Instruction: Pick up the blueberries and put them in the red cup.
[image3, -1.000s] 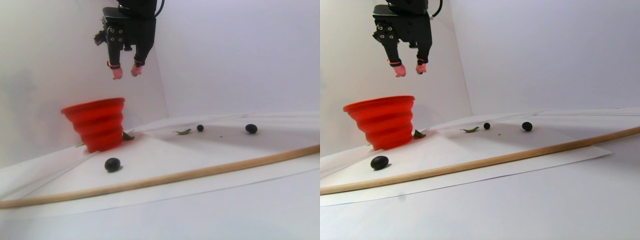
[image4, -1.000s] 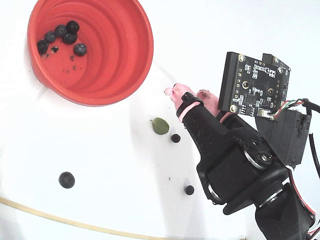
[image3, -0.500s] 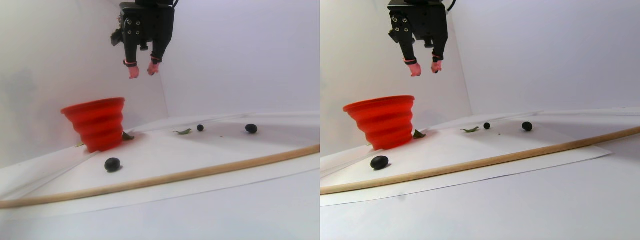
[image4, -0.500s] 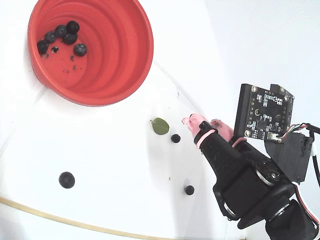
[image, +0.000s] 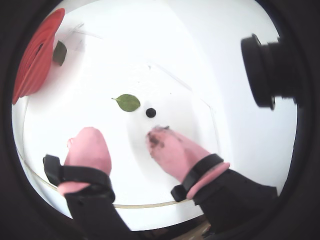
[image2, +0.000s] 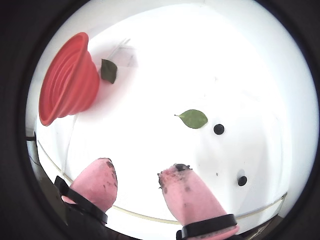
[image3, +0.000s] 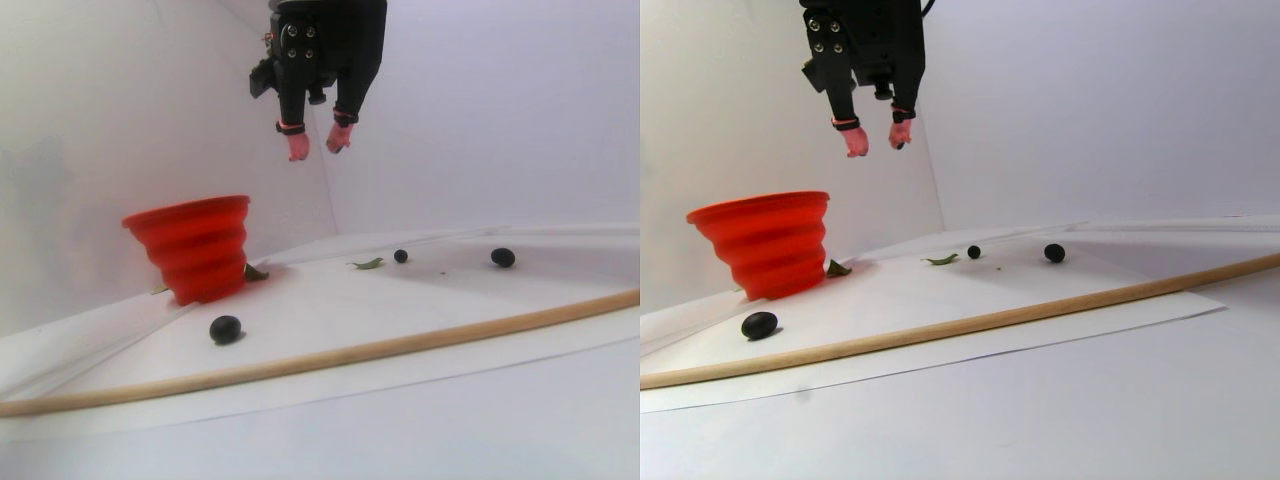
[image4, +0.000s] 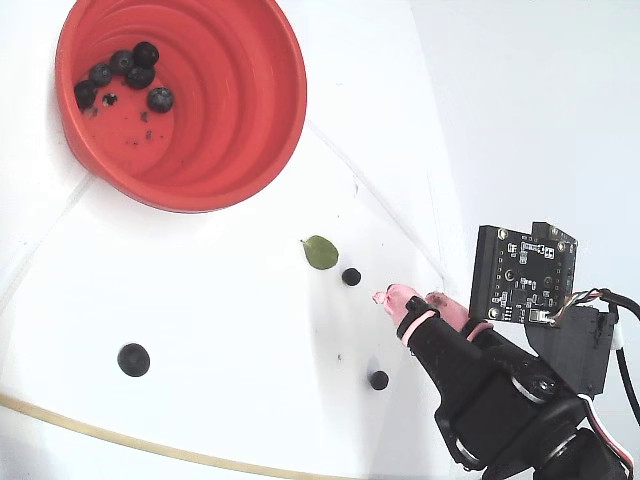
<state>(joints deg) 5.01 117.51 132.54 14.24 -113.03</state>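
The red cup stands at the top left in the fixed view, with several blueberries on its bottom. Three loose blueberries lie on the white sheet: one beside the leaf, one lower down, and a larger one at the left. My gripper hangs open and empty, right of the berry beside the leaf. In the stereo pair view the gripper is high in the air, right of the cup. A wrist view shows two berries beyond the stained pink fingertips.
A green leaf lies just left of the nearest berry, and another leaf lies against the cup's base. A long wooden stick runs across the sheet's front edge. White walls stand close behind the cup.
The open gripper has swung away from above the cup, to the right in the stereo pair view, and now sits beside the two small berries. Nothing else moved.
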